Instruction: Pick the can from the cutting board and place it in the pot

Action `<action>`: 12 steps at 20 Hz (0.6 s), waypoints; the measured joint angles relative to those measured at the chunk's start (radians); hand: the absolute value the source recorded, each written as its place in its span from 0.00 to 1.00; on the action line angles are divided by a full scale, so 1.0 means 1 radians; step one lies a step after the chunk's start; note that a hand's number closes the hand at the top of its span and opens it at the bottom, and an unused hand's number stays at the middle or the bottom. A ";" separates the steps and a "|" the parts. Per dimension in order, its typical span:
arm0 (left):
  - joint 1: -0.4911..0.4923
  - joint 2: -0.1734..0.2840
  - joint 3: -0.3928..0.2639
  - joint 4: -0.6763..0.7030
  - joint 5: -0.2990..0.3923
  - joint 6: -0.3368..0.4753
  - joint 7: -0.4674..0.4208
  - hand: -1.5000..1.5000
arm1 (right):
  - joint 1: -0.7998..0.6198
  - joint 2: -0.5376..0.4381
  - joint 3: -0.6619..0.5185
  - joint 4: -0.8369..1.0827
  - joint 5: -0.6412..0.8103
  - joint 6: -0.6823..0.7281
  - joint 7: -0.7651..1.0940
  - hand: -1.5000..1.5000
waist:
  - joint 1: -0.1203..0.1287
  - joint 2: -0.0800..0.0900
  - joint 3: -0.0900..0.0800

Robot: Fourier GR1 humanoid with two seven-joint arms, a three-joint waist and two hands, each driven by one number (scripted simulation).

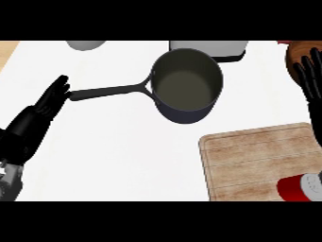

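Observation:
A red can with a white top [297, 187] lies on the wooden cutting board [250, 158] near its lower right corner, partly hidden behind my right forearm. The dark pot [186, 85] stands upright in the middle of the counter, its long handle pointing left. My right hand [320, 80] is open with fingers straight, well above the can at the right edge. At the left my left hand [50, 101] is open too, its fingertips close to the end of the pot's handle.
A grey bowl [87, 44] and a pale rectangular container [208, 48] sit along the counter's far edge. A brown wooden round object [309, 51] lies at the top right under my right hand. The counter's left edge shows wood.

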 measured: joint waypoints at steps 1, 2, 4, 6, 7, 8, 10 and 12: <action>0.003 -0.005 0.010 -0.001 -0.004 0.004 0.006 0.50 | -0.007 -0.005 -0.007 0.021 -0.005 0.023 -0.002 1.00 | -0.004 -0.004 -0.002; -0.001 -0.007 0.029 0.006 -0.002 0.011 0.008 0.50 | -0.015 -0.016 -0.018 0.059 -0.019 0.061 -0.018 1.00 | -0.005 -0.007 -0.004; -0.007 -0.028 0.052 -0.002 -0.012 0.064 0.019 0.50 | -0.024 -0.073 -0.053 0.119 -0.063 0.159 -0.030 1.00 | -0.006 -0.010 -0.006; -0.010 -0.050 0.087 -0.001 -0.018 0.118 0.010 0.50 | -0.035 -0.138 -0.086 0.195 -0.099 0.261 -0.044 1.00 | 0.000 -0.010 -0.007; -0.008 -0.055 0.093 0.002 -0.015 0.126 0.012 0.50 | -0.042 -0.200 -0.079 0.185 -0.033 0.278 -0.060 1.00 | 0.002 -0.012 -0.012; -0.011 -0.067 0.098 0.004 -0.013 0.143 0.014 0.50 | -0.037 -0.244 -0.072 0.199 0.031 0.283 -0.078 0.00 | 0.002 -0.010 -0.013; -0.014 -0.094 0.113 0.019 -0.009 0.167 0.009 0.50 | -0.015 -0.256 -0.080 0.303 0.088 0.301 -0.178 0.00 | 0.000 -0.008 -0.011; -0.027 -0.105 0.129 0.022 -0.007 0.184 0.023 0.50 | -0.012 -0.263 -0.101 0.411 0.111 0.347 -0.301 0.00 | -0.003 -0.010 -0.010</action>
